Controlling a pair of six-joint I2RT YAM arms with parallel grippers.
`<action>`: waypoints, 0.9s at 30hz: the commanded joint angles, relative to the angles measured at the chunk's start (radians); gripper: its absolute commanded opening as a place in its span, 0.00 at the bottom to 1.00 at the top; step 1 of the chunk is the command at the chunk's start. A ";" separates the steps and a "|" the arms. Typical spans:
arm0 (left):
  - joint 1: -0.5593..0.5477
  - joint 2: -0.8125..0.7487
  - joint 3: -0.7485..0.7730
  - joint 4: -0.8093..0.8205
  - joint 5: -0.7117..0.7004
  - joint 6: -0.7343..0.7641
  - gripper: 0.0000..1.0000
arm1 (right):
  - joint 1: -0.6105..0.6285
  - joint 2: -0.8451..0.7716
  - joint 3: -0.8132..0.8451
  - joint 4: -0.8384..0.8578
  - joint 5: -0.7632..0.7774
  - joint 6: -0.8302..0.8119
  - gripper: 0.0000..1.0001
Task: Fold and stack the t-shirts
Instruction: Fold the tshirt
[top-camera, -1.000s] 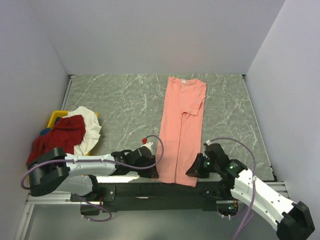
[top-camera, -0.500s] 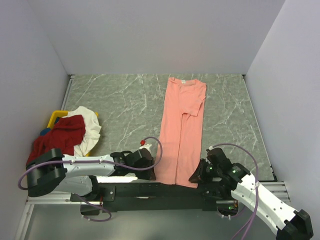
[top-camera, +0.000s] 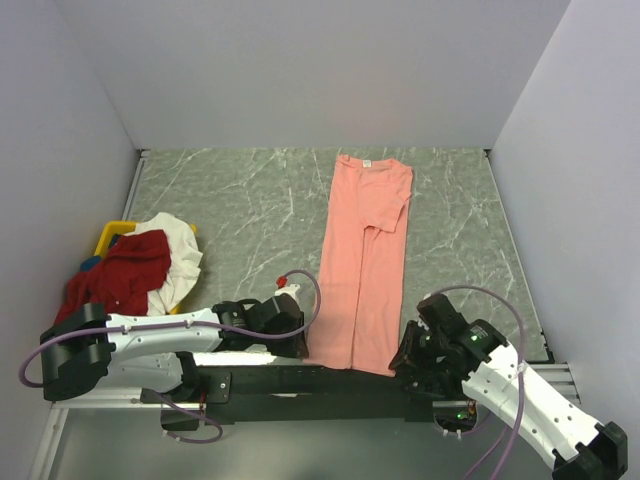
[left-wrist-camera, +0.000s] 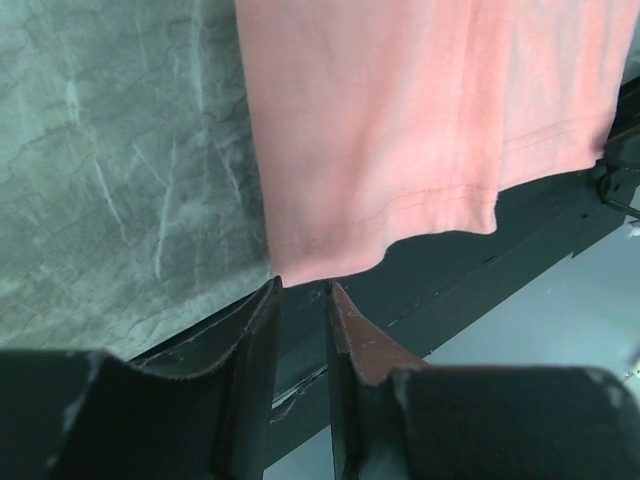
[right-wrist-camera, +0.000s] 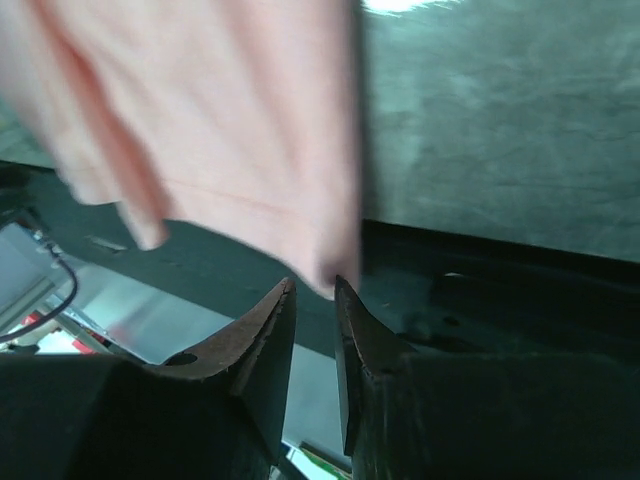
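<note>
Table (top-camera: 240, 210): grey-green marble pattern, white veins. Flat t-shirt (top-camera: 362, 262): plain salmon-pink, with a white neck label (top-camera: 366, 162). Heap at left: dark red t-shirt (top-camera: 120, 275) and white t-shirt (top-camera: 180, 255), both plain. Bin (top-camera: 108, 236): yellow. Walls (top-camera: 300, 70): pale lavender-grey, no pattern. Left arm (top-camera: 170, 330) and right arm (top-camera: 520, 385): white shells, black joints, purple cables (top-camera: 475, 291). Small red part (top-camera: 283, 281) on the left one, green LEDs (top-camera: 462, 340) on the right. Left gripper (left-wrist-camera: 302, 285) and right gripper (right-wrist-camera: 313, 285): black fingers, rust-brown inner faces.

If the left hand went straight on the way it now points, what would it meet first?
The hem corner of the salmon-pink t-shirt, hanging over the edge of the table just ahead of the left hand; depth is hard to judge.
</note>
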 joint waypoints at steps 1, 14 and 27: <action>-0.005 -0.023 0.023 -0.005 -0.018 0.012 0.30 | 0.003 0.014 -0.056 0.000 -0.009 0.003 0.30; -0.003 -0.003 -0.023 0.027 -0.055 -0.012 0.44 | 0.006 0.053 0.011 -0.052 0.048 -0.014 0.32; -0.003 0.103 -0.091 0.187 -0.014 -0.029 0.42 | 0.005 -0.047 -0.078 0.034 0.011 0.071 0.33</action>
